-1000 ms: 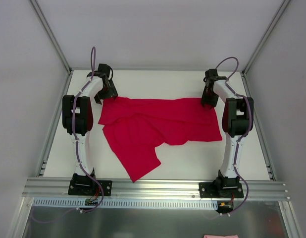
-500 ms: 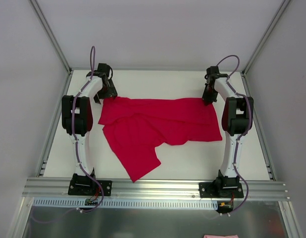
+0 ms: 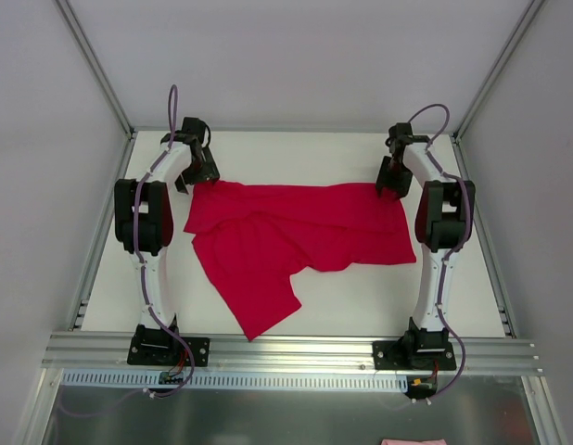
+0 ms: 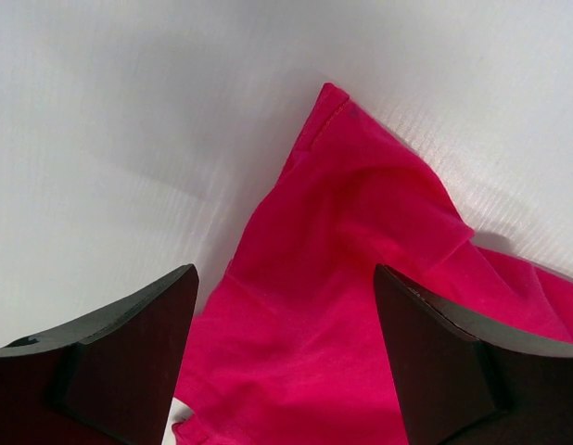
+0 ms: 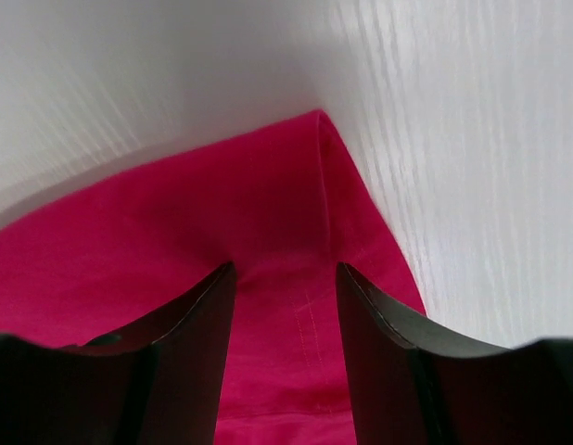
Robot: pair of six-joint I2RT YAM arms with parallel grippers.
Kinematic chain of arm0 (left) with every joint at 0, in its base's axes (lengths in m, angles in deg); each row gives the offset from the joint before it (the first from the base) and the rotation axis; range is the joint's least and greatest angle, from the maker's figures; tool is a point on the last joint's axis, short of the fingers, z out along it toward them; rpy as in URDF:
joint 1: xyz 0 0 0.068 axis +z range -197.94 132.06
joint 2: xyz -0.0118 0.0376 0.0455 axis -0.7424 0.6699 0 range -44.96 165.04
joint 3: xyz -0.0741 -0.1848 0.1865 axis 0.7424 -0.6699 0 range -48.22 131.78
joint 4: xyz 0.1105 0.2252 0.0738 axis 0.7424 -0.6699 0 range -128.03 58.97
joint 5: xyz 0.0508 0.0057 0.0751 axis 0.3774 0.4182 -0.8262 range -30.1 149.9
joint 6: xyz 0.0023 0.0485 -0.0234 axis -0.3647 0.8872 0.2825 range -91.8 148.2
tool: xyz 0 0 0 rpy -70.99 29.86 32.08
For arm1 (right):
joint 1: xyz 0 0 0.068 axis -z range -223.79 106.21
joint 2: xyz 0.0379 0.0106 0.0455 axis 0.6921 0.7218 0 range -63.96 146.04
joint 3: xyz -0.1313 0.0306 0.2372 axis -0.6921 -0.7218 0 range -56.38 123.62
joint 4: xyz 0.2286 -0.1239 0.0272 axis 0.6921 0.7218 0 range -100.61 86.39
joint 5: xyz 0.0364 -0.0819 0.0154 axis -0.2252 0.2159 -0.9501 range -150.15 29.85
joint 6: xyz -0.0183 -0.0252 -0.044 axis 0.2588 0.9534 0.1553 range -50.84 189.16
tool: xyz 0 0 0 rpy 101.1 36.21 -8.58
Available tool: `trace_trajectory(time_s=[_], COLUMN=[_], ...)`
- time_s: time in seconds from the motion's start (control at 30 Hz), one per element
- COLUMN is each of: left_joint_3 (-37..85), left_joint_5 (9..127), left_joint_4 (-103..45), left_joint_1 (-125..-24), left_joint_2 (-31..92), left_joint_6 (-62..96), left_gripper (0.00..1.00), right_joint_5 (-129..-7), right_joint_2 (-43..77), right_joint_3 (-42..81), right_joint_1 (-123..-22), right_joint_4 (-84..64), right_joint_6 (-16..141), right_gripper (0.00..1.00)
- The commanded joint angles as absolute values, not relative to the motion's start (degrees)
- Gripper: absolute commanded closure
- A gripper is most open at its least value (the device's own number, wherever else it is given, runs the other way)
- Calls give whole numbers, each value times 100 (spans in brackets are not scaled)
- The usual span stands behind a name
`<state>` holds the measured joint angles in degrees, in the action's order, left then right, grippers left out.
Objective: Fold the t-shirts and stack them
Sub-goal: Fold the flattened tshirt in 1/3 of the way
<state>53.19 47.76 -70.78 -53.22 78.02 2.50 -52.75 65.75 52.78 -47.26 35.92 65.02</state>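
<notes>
The t-shirt [image 3: 296,236] lies on the bench [image 3: 361,297], with a corner between each pair of fingers. The left fingers [image 3: 201,174] are wide open and the right fingers [image 3: 390,181] half open, both holding nothing. Next they must pinch shut to start the fold.

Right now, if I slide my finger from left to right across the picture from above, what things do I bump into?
left arm → left gripper → red t-shirt → right gripper → right arm
</notes>
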Motion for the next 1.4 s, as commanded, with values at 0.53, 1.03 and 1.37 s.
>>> trace_trajectory(time_s=[0.53, 1.03, 1.37], left_joint_3=[4610, 1411, 707], left_joint_5=[4478, 4803, 5788], left_joint_4=[-6314, -6161, -5925], left_joint_1=[-5356, -5874, -7078], left_joint_2=[6800, 4549, 4126], left_joint_6=[86, -1134, -1804], left_gripper=[2, 17, 36], right_joint_5=[-5267, -5250, -5197], right_joint_2=[3642, 2772, 2666], right_joint_3=[2878, 1947, 2043], right_joint_1=[-4793, -5082, -5285], right_joint_4=[3870, 3949, 4046], right_joint_6=[6530, 6530, 6512], right_gripper=[52, 52, 52])
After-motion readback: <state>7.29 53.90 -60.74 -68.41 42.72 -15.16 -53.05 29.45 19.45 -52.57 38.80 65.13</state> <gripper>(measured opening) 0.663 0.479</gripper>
